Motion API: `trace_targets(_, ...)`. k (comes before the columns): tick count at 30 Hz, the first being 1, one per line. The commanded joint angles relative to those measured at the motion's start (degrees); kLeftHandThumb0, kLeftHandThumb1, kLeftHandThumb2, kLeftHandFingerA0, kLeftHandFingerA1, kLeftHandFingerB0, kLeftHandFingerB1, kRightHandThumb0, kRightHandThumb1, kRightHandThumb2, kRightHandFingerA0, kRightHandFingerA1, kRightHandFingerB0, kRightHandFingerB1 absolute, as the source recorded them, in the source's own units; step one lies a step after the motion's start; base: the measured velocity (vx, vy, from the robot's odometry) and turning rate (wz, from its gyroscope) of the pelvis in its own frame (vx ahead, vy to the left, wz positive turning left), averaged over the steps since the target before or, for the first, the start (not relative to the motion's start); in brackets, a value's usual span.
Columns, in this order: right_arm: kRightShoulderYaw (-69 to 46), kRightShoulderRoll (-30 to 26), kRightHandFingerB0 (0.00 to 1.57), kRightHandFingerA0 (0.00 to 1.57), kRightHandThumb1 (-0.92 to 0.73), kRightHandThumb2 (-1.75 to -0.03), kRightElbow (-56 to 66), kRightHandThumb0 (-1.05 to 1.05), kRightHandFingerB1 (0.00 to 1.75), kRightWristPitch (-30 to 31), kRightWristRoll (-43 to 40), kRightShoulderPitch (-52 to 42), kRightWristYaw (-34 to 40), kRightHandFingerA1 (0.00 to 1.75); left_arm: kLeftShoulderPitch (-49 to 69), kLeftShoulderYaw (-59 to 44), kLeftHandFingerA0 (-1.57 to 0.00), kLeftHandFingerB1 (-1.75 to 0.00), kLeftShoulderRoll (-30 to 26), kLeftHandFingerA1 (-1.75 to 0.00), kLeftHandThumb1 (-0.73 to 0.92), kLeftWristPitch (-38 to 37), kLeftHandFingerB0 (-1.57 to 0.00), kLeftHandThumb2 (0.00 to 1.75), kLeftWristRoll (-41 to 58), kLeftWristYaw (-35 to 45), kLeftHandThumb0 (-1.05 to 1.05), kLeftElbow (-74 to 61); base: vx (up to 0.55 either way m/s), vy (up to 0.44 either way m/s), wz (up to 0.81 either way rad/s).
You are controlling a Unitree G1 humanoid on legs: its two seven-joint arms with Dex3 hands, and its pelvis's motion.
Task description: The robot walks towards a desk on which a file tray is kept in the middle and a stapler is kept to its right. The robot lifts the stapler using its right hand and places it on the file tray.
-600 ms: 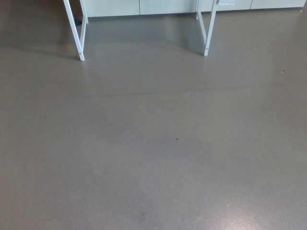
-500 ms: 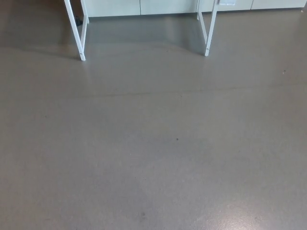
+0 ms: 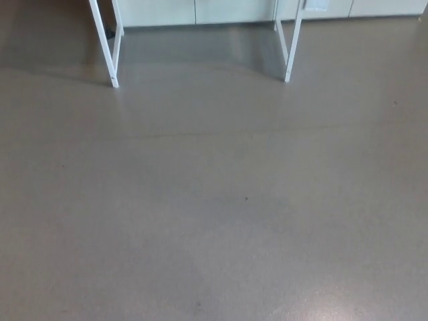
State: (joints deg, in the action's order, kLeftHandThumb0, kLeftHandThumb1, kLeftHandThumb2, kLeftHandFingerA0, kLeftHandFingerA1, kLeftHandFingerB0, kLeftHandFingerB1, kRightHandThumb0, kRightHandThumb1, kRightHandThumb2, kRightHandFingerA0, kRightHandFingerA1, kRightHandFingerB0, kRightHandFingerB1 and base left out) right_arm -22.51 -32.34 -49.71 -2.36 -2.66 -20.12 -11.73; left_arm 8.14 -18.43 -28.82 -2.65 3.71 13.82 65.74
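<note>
2 pairs of white desk legs, left pair (image 3: 107, 43) and right pair (image 3: 291, 47), stand at the far edge of the grey floor (image 3: 214, 254).
Pale cabinet fronts (image 3: 160, 10) run behind them. Against 0.5 s ago the whole picture has slid slightly nearer, dark speck (image 3: 245, 198) included: our camera moved, not the things. Neither hand shows, so we cannot tell their state; stapler and file tray lie out of frame.
</note>
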Motion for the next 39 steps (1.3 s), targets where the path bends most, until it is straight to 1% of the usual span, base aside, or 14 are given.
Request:
trace_targets(1,0.17,-2.11,0.11,0.31,-0.64,-0.6,-0.5,-0.62,0.24,2.2,-1.08,-0.23,-2.86,0.38,0.44,-0.48,-0.54,-0.39,-0.91,-0.45,0.62,-0.96,-0.47,0.58,0.94,-0.18,-0.5,-0.86,0.04,0.014,0.15)
trace_targets(5,-0.19,-1.98,0.06,0.28,-0.55,-0.87,5.9,-0.71,0.34,5.48,-1.11,-4.13,-3.01,0.5,1.37,-0.76,-0.53,-0.38,-0.73,-0.46,0.62,-2.16,-0.47,0.59,0.89,-0.64,-0.47,1.04,0.04,-0.059,0.02)
trace_targets(6,1.24,-2.48,0.09,0.36,-0.67,-0.6,5.04,-0.67,0.3,4.88,0.59,-3.72,-2.6,0.41,1.57,-0.88,-0.5,-0.51,-0.72,-0.6,0.49,-2.28,-0.39,0.86,0.99,-0.67,-0.49,1.01,0.09,-0.166,0.07)
trace_targets(7,1.25,-2.23,0.06,0.33,-0.55,-0.87,4.72,-0.72,0.35,4.23,0.45,-3.56,-2.34,0.53,1.29,-0.78,-0.55,-0.39,-0.73,-0.46,0.62,-2.0,-0.48,0.58,0.87,-0.91,-0.47,1.15,0.04,-0.24,0.02)
trace_targets(17,2.04,-2.77,0.09,0.35,-0.53,-0.84,1.88,-0.72,0.36,2.06,0.43,-2.78,-2.0,0.51,1.47,-0.68,-0.54,-0.39,-0.48,-0.47,0.62,-2.76,-0.48,0.59,0.62,-1.87,-0.47,2.08,0.19,-0.144,0.08)
trace_targets(19,2.47,-2.78,0.08,0.34,-0.53,-0.86,-0.19,-0.72,0.38,0.62,0.9,-2.16,-1.31,0.5,1.89,-0.63,-0.51,-0.52,-0.63,-0.6,0.48,-2.84,-0.41,0.85,0.64,-1.51,-0.5,1.56,0.23,-0.002,-0.05)
trace_targets(20,2.06,-2.41,0.13,0.4,-0.63,-0.59,-0.17,-0.63,0.3,0.31,0.32,-2.26,-1.26,0.39,1.71,-0.64,-0.56,-0.39,-0.62,-0.47,0.61,-2.63,-0.5,0.58,0.65,-1.68,-0.47,1.59,0.24,0.061,-0.07)
trace_targets(24,3.22,-2.52,0.08,0.39,-0.55,-0.84,-2.56,-0.7,0.39,-0.87,1.62,-1.19,0.32,0.53,1.64,-0.74,-0.56,-0.39,-0.63,-0.46,0.61,-2.03,-0.48,0.58,0.8,-1.75,-0.46,1.15,0.27,0.137,-0.11)
trace_targets(25,3.24,-2.51,0.12,0.42,-0.65,-0.6,-2.14,-0.65,0.28,-1.08,1.39,-1.46,-0.04,0.4,1.61,-0.86,-0.56,-0.39,-0.7,-0.47,0.61,-1.82,-0.49,0.58,0.91,-1.84,-0.46,0.92,0.35,0.221,-0.2)
trace_targets(29,2.61,-2.08,0.07,0.36,-0.52,-0.84,-2.13,-0.68,0.38,-1.59,0.28,-1.41,0.11,0.5,1.57,-0.87,-0.58,-0.4,-0.67,-0.48,0.62,-1.9,-0.52,0.58,0.77,-2.32,-0.46,1.03,0.38,0.329,-0.2)
trace_targets(33,2.14,-1.49,0.12,0.38,-0.64,-0.59,-0.38,-0.63,0.29,-1.71,-0.26,-2.21,0.67,0.39,1.83,-0.75,-0.55,-0.39,-0.75,-0.47,0.61,-2.61,-0.49,0.59,0.7,-1.82,-0.48,0.99,0.35,0.177,-0.05)
trace_targets(35,2.34,-1.49,0.07,0.35,-0.52,-0.84,-0.05,-0.68,0.38,-1.49,0.06,-2.25,1.02,0.5,1.55,-0.77,-0.56,-0.39,-0.68,-0.47,0.6,-2.33,-0.5,0.58,0.7,-2.29,-0.48,1.26,0.32,0.088,0.07)
trace_targets(38,2.32,-1.56,0.06,0.35,-0.53,-0.85,1.31,-0.68,0.31,-2.38,-0.17,-3.38,0.02,0.52,1.71,-1.04,-0.53,-0.51,-0.73,-0.61,0.5,-2.62,-0.39,0.88,1.07,-1.5,-0.5,1.23,0.37,-0.008,0.13)
trace_targets(39,2.48,-1.55,0.06,0.34,-0.52,-0.83,0.25,-0.66,0.32,-2.7,0.12,-2.81,0.59,0.5,1.33,-0.83,-0.55,-0.39,-0.78,-0.47,0.61,-2.25,-0.5,0.58,0.82,-1.78,-0.47,1.59,0.42,-0.077,0.19)
